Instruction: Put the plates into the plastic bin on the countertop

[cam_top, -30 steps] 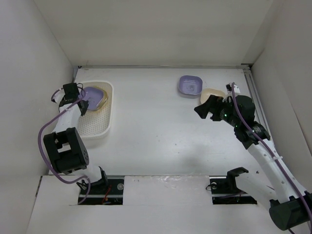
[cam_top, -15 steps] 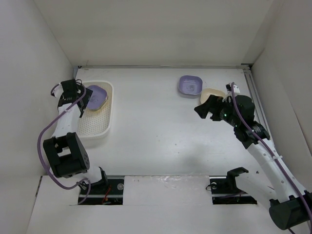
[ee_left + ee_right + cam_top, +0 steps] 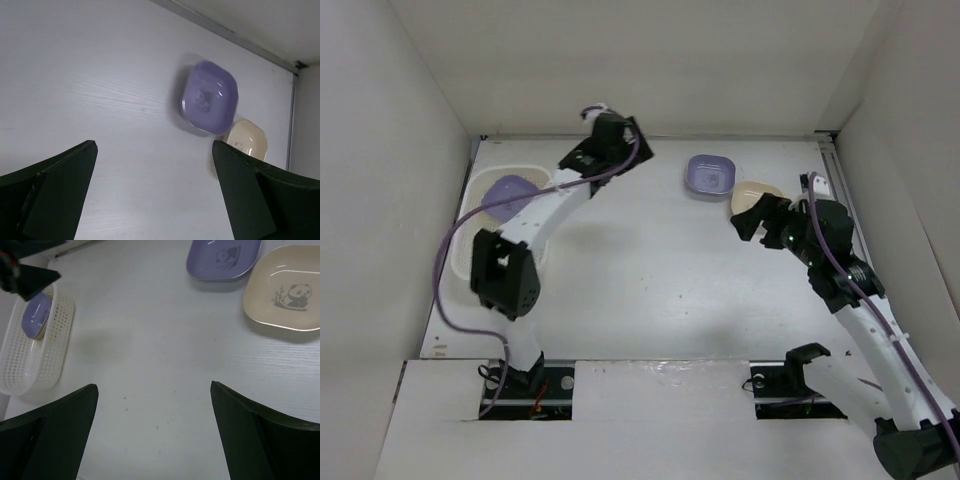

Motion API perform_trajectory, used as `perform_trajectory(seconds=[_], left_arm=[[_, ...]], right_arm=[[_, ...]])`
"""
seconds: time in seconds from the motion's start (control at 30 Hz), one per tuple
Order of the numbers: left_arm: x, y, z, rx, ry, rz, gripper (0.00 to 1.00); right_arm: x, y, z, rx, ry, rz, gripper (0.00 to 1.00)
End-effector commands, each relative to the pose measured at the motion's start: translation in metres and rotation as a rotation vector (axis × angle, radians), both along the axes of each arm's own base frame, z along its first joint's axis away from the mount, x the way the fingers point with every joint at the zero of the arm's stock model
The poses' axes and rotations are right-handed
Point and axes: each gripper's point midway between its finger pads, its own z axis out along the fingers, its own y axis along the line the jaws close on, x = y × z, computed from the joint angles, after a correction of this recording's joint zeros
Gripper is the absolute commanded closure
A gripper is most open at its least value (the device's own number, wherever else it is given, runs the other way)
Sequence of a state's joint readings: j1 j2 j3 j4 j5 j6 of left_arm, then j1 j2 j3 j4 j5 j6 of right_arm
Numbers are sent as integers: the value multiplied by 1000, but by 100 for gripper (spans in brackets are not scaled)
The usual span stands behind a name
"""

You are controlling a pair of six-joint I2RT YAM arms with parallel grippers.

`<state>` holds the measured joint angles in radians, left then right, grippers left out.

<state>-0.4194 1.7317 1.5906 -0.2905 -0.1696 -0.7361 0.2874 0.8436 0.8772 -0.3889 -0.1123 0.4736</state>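
Two plates [image 3: 710, 173] unmoved, left end effector [image 3: 154, 146] off bin [image 3: 31, 365], seemingly empty

White walls [image 3: 620, 60], white countertop [image 3: 640, 280], soft light

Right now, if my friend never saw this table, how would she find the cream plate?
Start at the plain white countertop and look to its far right corner. Two small rounded-square dishes sit close together there. Skip the lavender dish on the left; the cream dish is the pale one nearer the right wall.
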Motion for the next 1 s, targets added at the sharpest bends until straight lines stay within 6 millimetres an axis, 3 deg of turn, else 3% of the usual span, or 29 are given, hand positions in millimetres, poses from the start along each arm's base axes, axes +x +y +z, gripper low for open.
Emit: perform_trajectory(seconds=[0.0, 0.03, 0.1, 0.13, 0.2, 0.23, 0.33, 0.37, 0.57, 0.73, 0.87, 0.97], left_arm=[[27, -58, -8, 58, -30, -113, 0], [33, -76, -9, 51, -45, -136, 0], [48, -98, -18, 41, -49, -178, 0], [65, -115, -29, 30, -51, -182, 0], [77, -128, -45, 1, -30, -184, 0], [84, -139, -64, 1, -11, -188, 0], [96, -150, -74, -48, -43, -188, 0], [96, -156, -87, -60, -28, -175, 0], [116, -181, -114, -113, -55, -217, 0], [111, -196, -128, -121, -41, -240, 3], [108, -198, -148, -89, 4, -233, 13], [104, -197, -166, -34, 60, -221, 35]], right_arm=[[-7, -24, 48, 36, -126, -130, 0], [-12, -26, 55, 55, -148, -133, 0], [-14, -29, 47, 40, -118, -148, 0], [-15, -29, 45, 36, -108, -148, 0], [-16, -31, 29, 18, -69, -158, 0], [-16, -31, 29, 18, -69, -158, 0], [-19, -32, 20, 10, -49, -158, 0], [-22, -31, 19, 16, -52, -145, 0], [-32, -33, 22, 3, -59, -130, 0], [-35, -34, 20, -16, -56, -124, 0], [-36, -32, 24, -9, -64, -113, 0], [-37, -31, 28, -3, -72, -103, 0]])
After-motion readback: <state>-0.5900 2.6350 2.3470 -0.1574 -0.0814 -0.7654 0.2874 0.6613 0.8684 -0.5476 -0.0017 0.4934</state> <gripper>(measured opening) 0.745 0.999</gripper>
